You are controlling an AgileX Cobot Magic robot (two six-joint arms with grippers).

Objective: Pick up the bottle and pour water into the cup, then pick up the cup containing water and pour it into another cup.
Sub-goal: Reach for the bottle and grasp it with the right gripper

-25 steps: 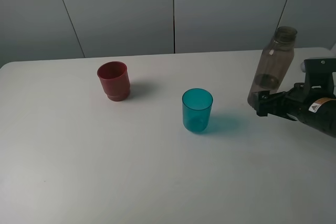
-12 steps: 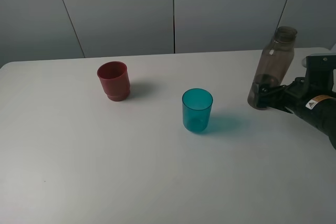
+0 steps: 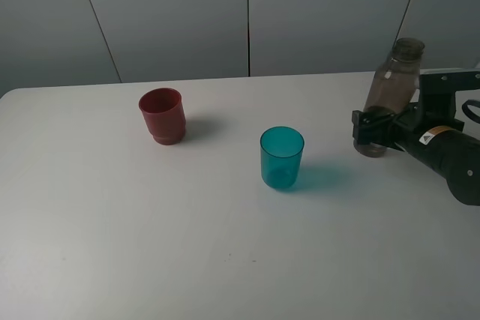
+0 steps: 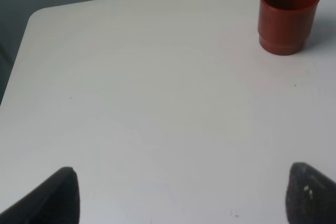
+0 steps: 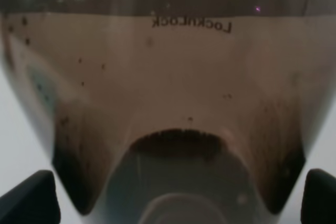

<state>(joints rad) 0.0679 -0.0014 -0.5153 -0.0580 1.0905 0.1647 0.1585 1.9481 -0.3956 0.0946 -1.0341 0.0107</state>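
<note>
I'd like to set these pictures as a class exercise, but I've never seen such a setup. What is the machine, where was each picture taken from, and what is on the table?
It is a robot with two arms, each ending in a pair of fingers. One picture comes from a camera mounted high above the white table; the other two come from a camera on each wrist. On the table stand a red cup, a teal cup and a tall smoky bottle. The right fingers sit on either side of the bottle's lower part, and that wrist's picture is filled by the bottle. They are not squeezing it. The left fingers are open and empty, with the red cup ahead of them.
</note>
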